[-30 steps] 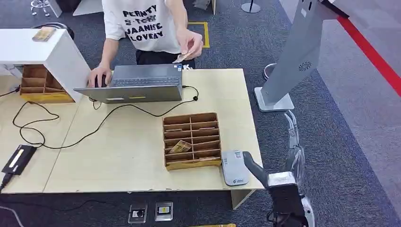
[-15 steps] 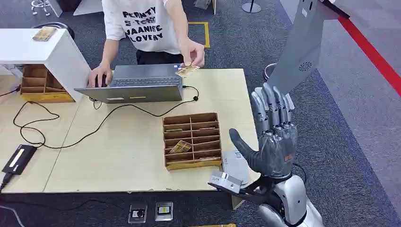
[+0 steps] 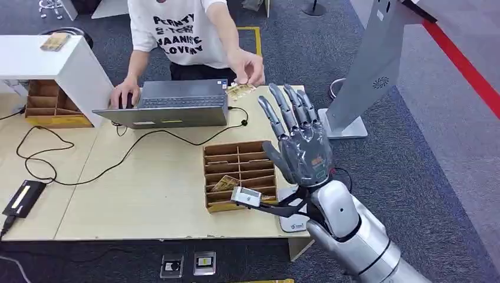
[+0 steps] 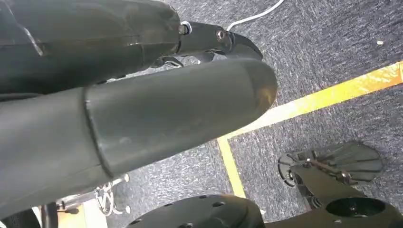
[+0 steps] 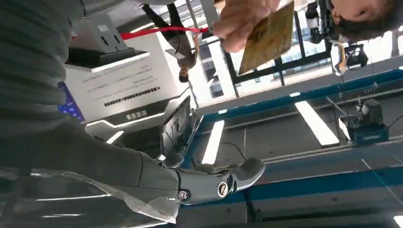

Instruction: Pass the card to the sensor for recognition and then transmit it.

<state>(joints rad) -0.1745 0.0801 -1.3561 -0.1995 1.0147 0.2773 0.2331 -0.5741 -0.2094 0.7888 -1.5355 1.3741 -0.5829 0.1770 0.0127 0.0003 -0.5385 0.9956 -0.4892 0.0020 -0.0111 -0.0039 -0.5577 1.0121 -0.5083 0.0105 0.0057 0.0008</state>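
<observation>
A person behind the table holds a tan card (image 3: 240, 90) out over the far edge, pinched in one hand. My right hand (image 3: 298, 144) is raised above the wooden divider tray (image 3: 236, 150), fingers spread and pointing at that card, a short gap short of it, holding nothing. In the right wrist view the card (image 5: 268, 35) hangs from the person's fingers beyond my fingers (image 5: 214, 183). The grey card sensor (image 3: 293, 222) lies near the table's front right corner, mostly hidden by my forearm. My left hand (image 4: 157, 114) hangs over the carpet, fingers out straight, nothing in it.
A laptop (image 3: 171, 103) with its black cable sits before the person. A card (image 3: 224, 183) lies in the tray. A white shelf unit (image 3: 56, 62) stands at the far left, a black device (image 3: 22, 198) at the near left, and a grey kiosk (image 3: 377, 65) right of the table.
My right arm has swung up from beside the table's front right corner to above the tray. The person's hand has brought the card forward and down toward it.
</observation>
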